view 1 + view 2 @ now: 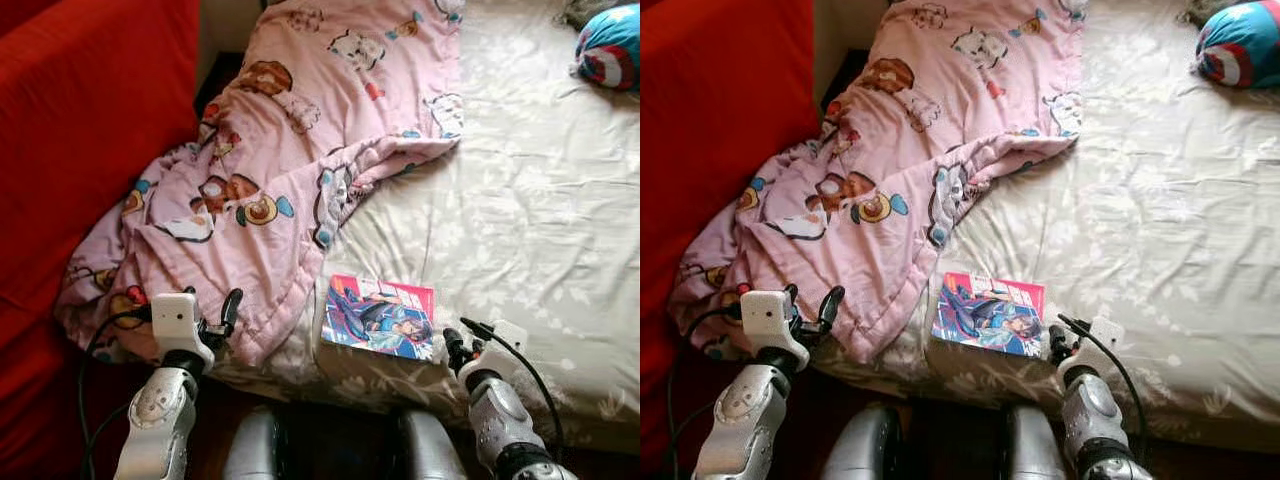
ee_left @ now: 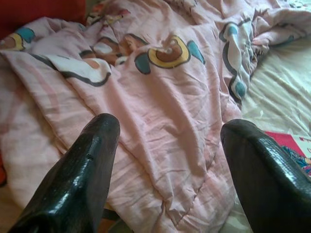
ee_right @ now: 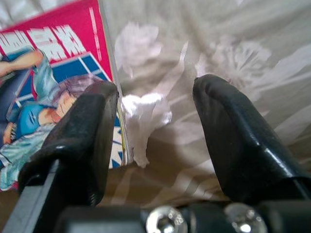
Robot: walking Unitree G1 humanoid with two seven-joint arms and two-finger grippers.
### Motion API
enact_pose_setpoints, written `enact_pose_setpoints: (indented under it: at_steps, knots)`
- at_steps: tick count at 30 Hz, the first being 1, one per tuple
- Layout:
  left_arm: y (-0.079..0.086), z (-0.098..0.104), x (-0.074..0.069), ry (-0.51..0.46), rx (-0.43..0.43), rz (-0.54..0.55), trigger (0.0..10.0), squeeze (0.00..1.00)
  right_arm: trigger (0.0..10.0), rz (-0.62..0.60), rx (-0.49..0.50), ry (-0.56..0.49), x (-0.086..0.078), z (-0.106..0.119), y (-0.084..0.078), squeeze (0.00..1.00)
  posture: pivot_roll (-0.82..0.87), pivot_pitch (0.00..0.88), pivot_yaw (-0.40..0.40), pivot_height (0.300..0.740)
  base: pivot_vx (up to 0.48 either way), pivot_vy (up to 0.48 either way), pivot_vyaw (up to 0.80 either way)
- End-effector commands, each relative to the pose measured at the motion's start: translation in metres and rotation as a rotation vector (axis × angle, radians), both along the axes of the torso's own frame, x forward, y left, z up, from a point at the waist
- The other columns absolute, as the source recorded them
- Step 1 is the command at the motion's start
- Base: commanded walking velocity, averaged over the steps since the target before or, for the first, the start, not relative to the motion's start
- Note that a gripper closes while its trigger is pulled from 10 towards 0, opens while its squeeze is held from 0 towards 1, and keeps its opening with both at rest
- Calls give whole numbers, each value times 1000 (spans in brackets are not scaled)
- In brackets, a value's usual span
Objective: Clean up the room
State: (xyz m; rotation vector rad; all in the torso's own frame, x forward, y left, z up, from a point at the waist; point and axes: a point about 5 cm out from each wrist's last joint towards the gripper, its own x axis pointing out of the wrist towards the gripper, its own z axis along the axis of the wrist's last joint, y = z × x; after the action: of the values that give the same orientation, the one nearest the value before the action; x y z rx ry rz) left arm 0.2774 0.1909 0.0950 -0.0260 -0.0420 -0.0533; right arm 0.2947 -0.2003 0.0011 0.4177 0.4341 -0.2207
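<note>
Tidying is judged to be barely begun; a pink cartoon-print quilt [image 1: 290, 170] is left rumpled across the left part of the bed, its near corner spilling over the mattress edge, and a comic book [image 1: 379, 316] with a red and blue cover is lying flat on the floral bed sheet [image 1: 520, 220] near the near edge, just right of the quilt's hem; a round blue, red and white cushion [image 1: 608, 47] is seen at the far right corner, cut off by the frame. A red sofa [image 1: 90, 120] is set just left of the bed.

Neither thing is judged to be gripped yet. The left gripper [image 2: 165, 160] is held with its fingers apart just short of the quilt's near corner, the pink cloth being seen between them without contact; the right gripper [image 3: 155, 126] is likewise spread, one finger [image 3: 82, 131] being placed at the comic book's right edge and the other over bare sheet, with a white flower printed on the sheet [image 3: 141, 116] between them.

Whether that finger is touching the cover cannot be told; the floor below the bed is lost in shadow, and what lies under the quilt is hidden.
</note>
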Motion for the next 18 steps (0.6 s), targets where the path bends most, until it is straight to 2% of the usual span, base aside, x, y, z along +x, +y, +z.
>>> enact_pose_setpoints:
  at_steps: [1, 7, 12, 18]
  knots:
    - [2, -7, -4, 42, 26, -2, 10000, 0, 10000, -11, 23, 45, -6, -8, 1, 0, 85, 324, 58, 647, 0, 0, 0]
    - [2, -7, -6, 42, 33, -7, 10000, 0, 10000, 40, 31, 59, -2, -6, 7, 0, 106, 325, 62, 647, 0, 0, 0]
    - [2, -6, -8, 41, 39, -9, 10000, 0, 10000, 38, 40, 49, 3, -2, 11, 0, 111, 324, 62, 647, 0, 0, 0]
    - [3, -6, -10, 45, 42, -8, 10000, 0, 10000, 37, 43, 61, 1, -5, 13, 0, 124, 331, 66, 647, 0, 0, 0]
